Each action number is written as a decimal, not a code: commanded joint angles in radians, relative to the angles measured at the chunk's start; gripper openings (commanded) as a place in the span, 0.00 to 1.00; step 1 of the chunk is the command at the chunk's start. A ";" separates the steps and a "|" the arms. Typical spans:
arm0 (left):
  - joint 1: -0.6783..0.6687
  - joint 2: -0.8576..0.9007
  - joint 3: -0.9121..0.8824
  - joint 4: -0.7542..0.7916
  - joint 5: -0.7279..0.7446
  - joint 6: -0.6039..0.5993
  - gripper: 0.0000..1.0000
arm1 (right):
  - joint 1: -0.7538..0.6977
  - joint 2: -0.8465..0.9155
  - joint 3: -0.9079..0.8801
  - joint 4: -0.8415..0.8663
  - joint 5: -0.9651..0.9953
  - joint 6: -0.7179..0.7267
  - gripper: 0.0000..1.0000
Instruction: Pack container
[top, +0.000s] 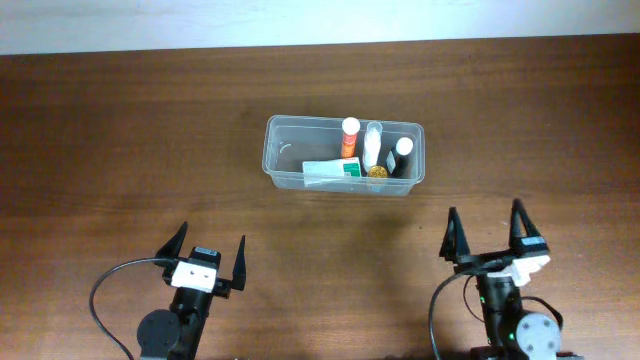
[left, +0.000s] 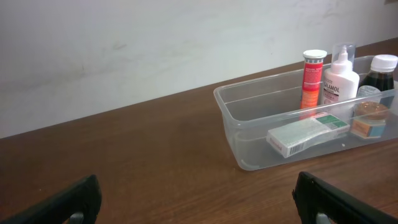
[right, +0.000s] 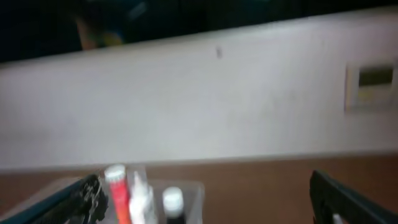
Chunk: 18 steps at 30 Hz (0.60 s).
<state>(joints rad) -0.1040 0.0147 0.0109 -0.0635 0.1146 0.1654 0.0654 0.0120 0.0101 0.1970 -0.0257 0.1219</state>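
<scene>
Dark wooden surface (top: 120, 150) runs wide around the container (top: 283, 150), set near the far edge, bottles (top: 350, 135) and a box (top: 333, 170) crowding its right end. Left hand (top: 212, 236) and right hand (top: 484, 215) sit well short of it, both spread wide, holding nothing.

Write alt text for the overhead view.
A clear container sits on a brown table, its right half holding an orange tube, a white bottle, a dark bottle, a jar and a flat box. Below it, the left gripper and right gripper stand open and empty, clear of the container.
</scene>
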 joint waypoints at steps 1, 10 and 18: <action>0.005 -0.009 -0.002 -0.005 -0.010 0.016 1.00 | 0.008 -0.009 -0.005 -0.074 0.013 -0.023 0.98; 0.005 -0.009 -0.002 -0.005 -0.010 0.016 0.99 | 0.008 -0.009 -0.005 -0.258 0.039 -0.044 0.99; 0.005 -0.009 -0.002 -0.005 -0.010 0.016 0.99 | 0.008 -0.009 -0.005 -0.278 0.042 -0.066 0.98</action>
<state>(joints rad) -0.1040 0.0147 0.0109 -0.0635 0.1146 0.1654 0.0654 0.0120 0.0101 -0.0738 -0.0036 0.0734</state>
